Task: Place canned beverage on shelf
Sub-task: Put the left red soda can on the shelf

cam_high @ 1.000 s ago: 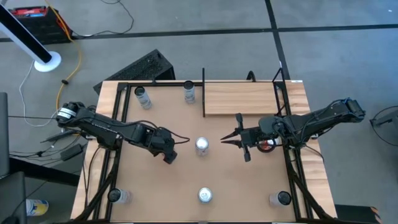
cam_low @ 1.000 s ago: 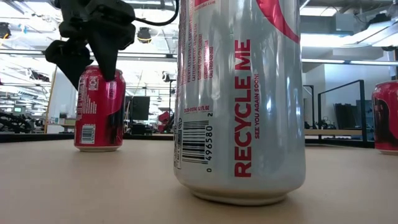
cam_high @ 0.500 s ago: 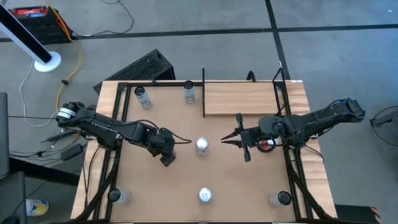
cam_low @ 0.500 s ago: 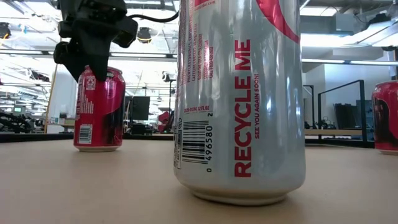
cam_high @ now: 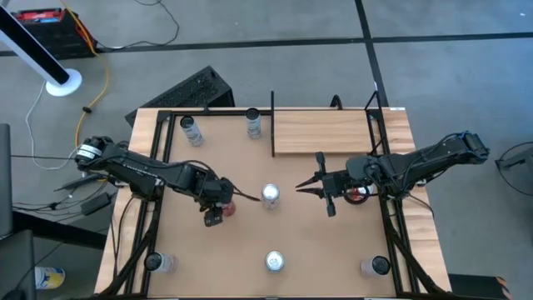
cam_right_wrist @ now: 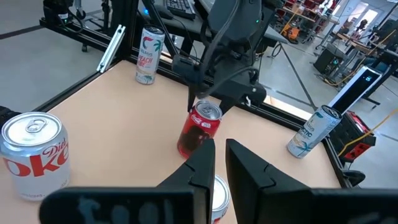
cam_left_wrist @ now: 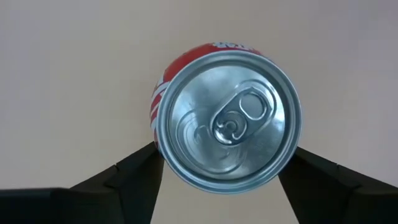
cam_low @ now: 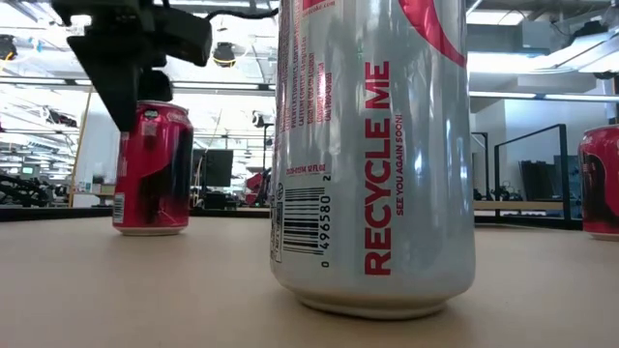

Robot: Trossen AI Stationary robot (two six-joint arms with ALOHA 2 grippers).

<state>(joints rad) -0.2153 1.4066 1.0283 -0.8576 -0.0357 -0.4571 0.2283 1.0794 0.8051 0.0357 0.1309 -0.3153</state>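
Observation:
A red canned beverage [cam_high: 230, 208] stands on the brown table left of centre; it also shows in the left wrist view [cam_left_wrist: 227, 121] and the low view [cam_low: 153, 169]. My left gripper [cam_high: 223, 206] reaches down over it and is shut on it. My right gripper [cam_high: 303, 190] hovers right of centre, shut and holding nothing, pointing toward a silver can [cam_high: 271, 195]. The shelf [cam_high: 325, 132] is a pale board at the far right, with a thin black upright bar [cam_high: 272, 125] on its left edge. My left gripper pinches the red can between its two fingers [cam_left_wrist: 134, 177], one on each opposite side of the wall just under the top rim [cam_left_wrist: 159, 144]. The fingers come from above, pointing steeply down. The can stands with its base [cam_low: 150, 229] on the table.
Two cans [cam_high: 191, 131] [cam_high: 253, 123] stand at the far edge left of the shelf. Another silver can [cam_high: 275, 262] stands near the front edge, filling the low view [cam_low: 372, 155]. Cans sit at both near corners [cam_high: 158, 262] [cam_high: 375, 267]. Black frame rails run along the table's sides.
My left gripper has stayed above the red can, rolled about its own pointing line, and drawn its fingers in onto the can's sides. The can still stands in the same spot.

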